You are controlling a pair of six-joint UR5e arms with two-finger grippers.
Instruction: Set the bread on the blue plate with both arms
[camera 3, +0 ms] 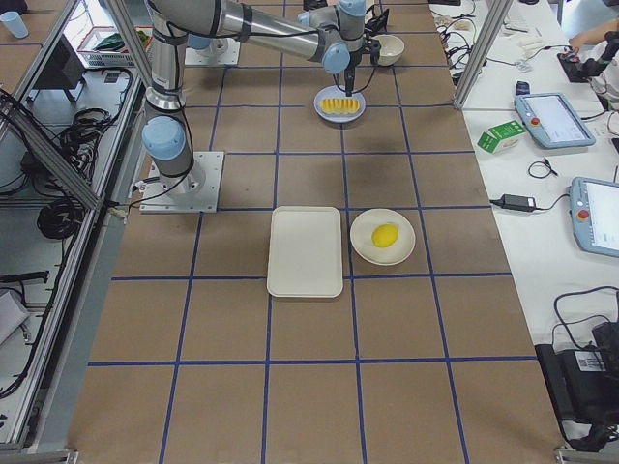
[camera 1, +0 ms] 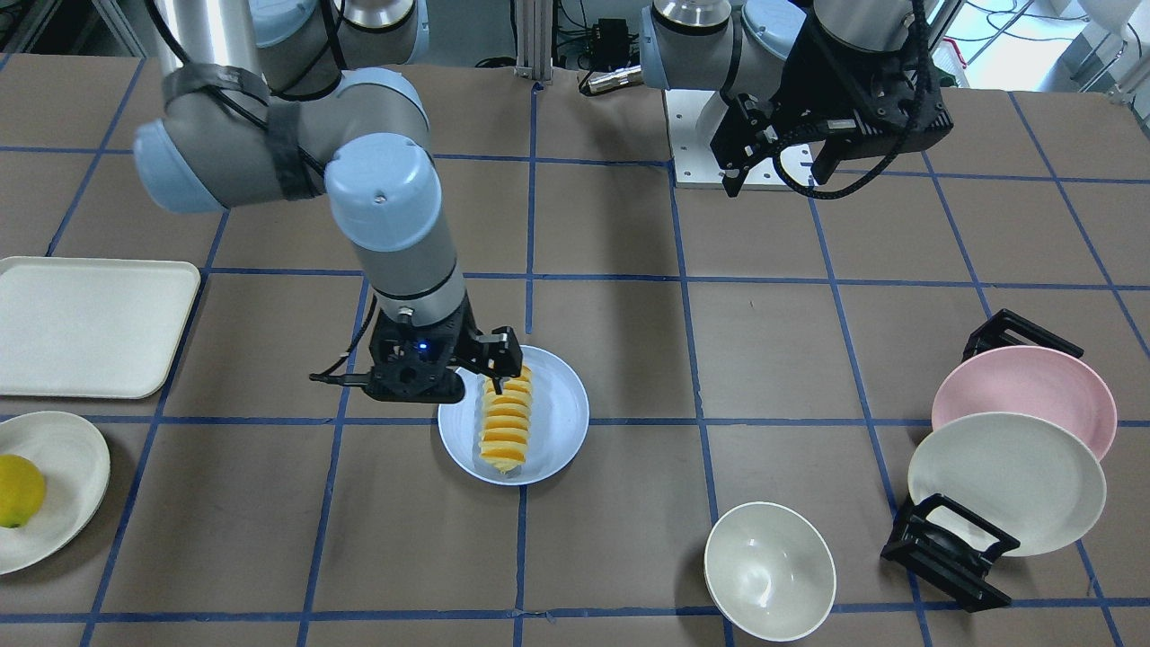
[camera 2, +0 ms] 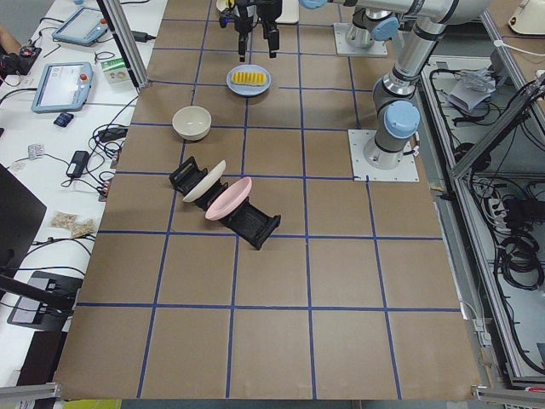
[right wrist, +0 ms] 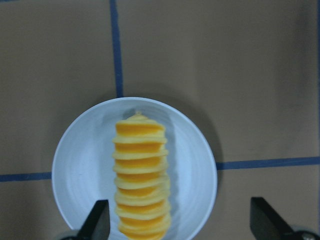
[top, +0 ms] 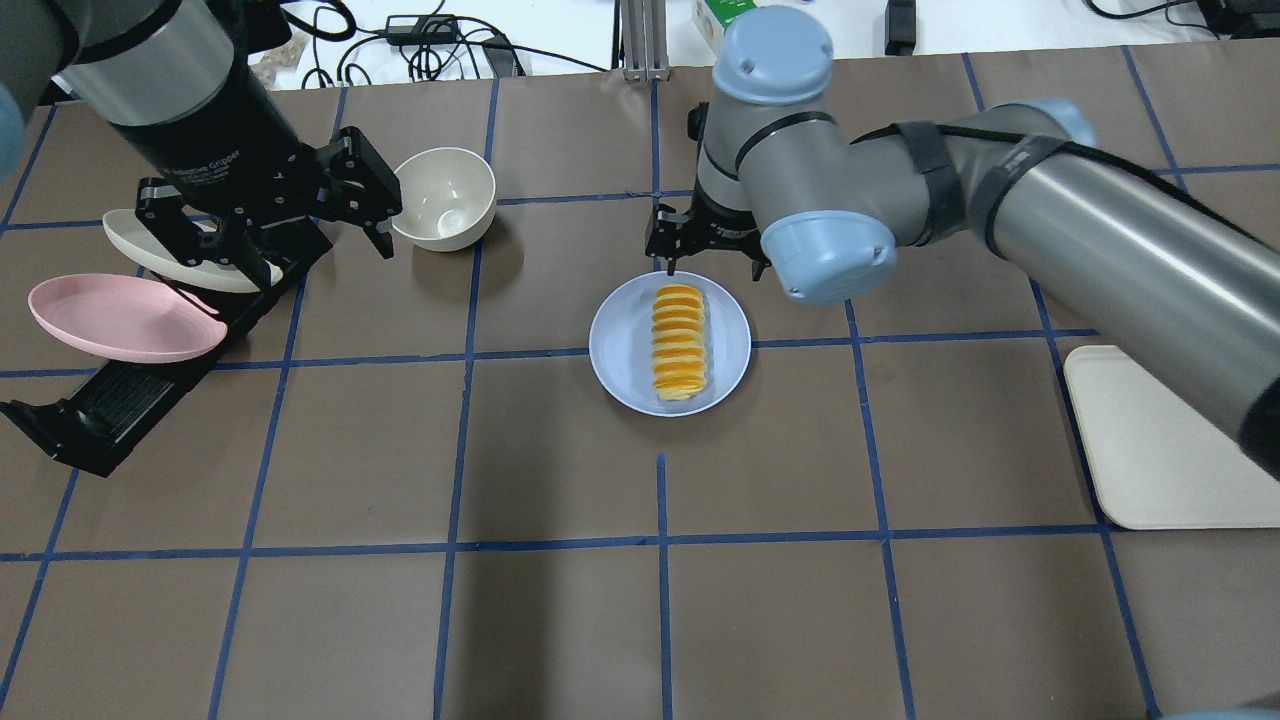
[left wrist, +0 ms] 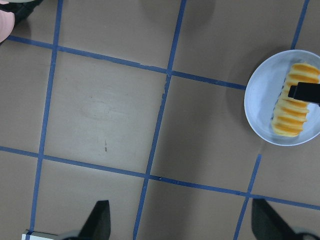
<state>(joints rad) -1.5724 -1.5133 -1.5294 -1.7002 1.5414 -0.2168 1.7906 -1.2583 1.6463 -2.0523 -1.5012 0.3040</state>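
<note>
Bread [top: 679, 342] is laid on blue plate [top: 615, 350], toward far edge of surface [top: 560, 620]. Jaws of right arm [top: 1050, 220] are held apart above it; jaws of left arm [top: 170, 90] are spread nr far-left corner.

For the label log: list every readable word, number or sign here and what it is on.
"Adaptive Gripper": white print on the left arm's black wrist housing, first letters faint.
Green-and-white carton: print too small to read.
Pendant screens: blurred, unreadable.
Nothing else legible.
</note>
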